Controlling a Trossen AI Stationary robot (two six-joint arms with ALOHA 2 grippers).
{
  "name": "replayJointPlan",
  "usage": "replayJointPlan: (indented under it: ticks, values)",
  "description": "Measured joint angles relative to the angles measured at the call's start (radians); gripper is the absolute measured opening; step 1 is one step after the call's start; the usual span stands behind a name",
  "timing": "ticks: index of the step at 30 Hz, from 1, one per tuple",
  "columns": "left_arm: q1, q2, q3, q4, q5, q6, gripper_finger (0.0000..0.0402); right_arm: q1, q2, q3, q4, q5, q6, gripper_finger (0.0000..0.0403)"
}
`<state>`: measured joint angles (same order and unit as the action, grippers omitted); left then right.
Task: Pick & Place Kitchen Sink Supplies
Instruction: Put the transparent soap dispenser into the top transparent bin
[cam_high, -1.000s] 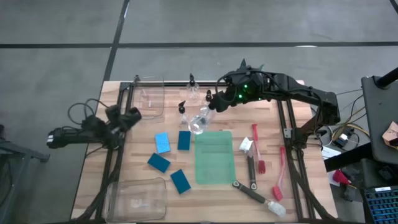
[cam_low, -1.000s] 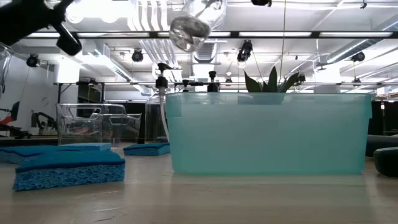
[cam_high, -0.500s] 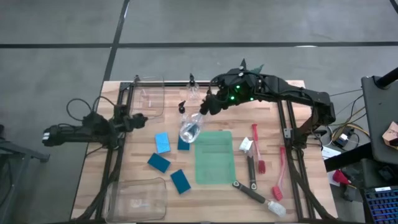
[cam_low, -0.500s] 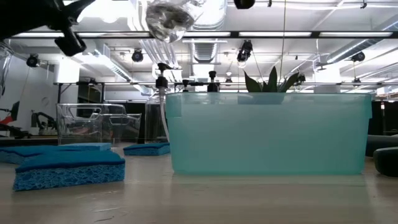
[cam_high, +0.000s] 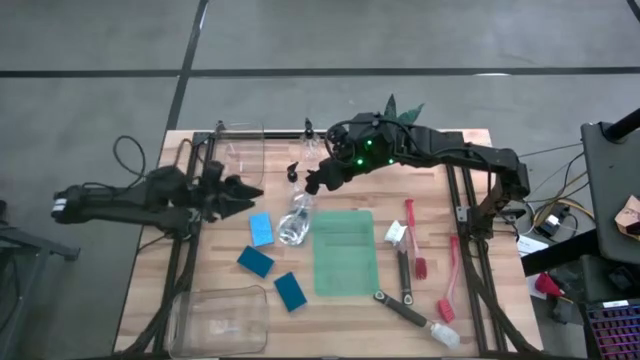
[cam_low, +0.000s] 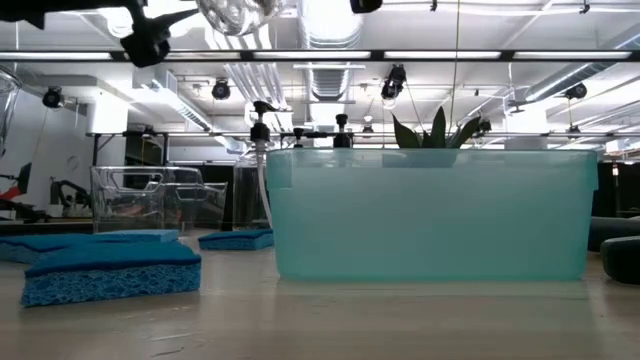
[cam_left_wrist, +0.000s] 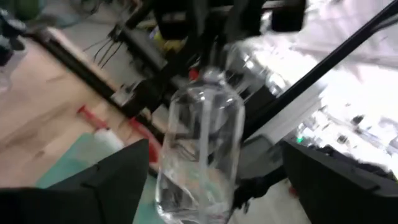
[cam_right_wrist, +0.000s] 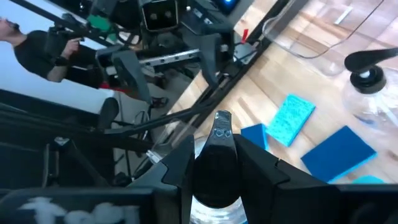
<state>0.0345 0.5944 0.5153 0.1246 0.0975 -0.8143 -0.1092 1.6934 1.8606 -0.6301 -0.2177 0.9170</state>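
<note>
A: Since a sec ago the right hand (cam_high: 318, 183) has carried the clear bottle (cam_high: 293, 221) leftward, off the green bin's far corner and out over the sponges. Left hand (cam_high: 243, 190) swung in toward it and spread its fingers wide.

B: Who's got the bottle rn?

A: Right hand, clamped on the black top w/ the body hanging below, well above the counter (cam_high: 470, 140). Left wrist view shows the bottle between the left fingers (cam_left_wrist: 99, 183), but they look apart from the glass, no grip yet.

B: So a handover?

A: Looks that way to me, judging by both hands meeting mid-air. Rest is untouched: bottles near the far edge by the clear bin (cam_high: 243, 152), blue sponges (cam_high: 261, 229) left of the green bin (cam_high: 344, 252), brushes (cam_high: 411, 238) on the right side.

B: Next move?

A: Probably left hand needs to line up around the bottle body and close before the right lets go. Slick round plastic, so it needs a square grip or it'll twist out. Then on to a bin, prob the near-left one (cam_high: 220, 320), can't be sure which.
</note>
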Motion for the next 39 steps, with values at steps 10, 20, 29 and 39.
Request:
replayJointPlan:
  ticks: [10, 20, 29, 39]
  values:
    - [0.000, 0.195, 0.095, -0.009, 0.050, 0.041, 0.0377, 0.007, 0.002, 0.000, 0.037, -0.001, 0.014, 0.0093]
    - [0.000, 0.308, 0.121, 0.090, 0.109, 0.039, 0.0377, 0.007, 0.008, 0.000, 0.044, 0.008, 0.018, 0.0093]
    - [-0.007, 0.390, 0.143, 0.156, 0.118, 0.046, 0.0377, 0.007, 0.019, 0.000, 0.073, 0.007, 0.023, 0.0093]
    - [-0.013, 0.441, 0.166, 0.259, 0.101, 0.089, 0.0377, 0.006, 0.024, 0.000, 0.119, 0.003, 0.048, 0.0087]
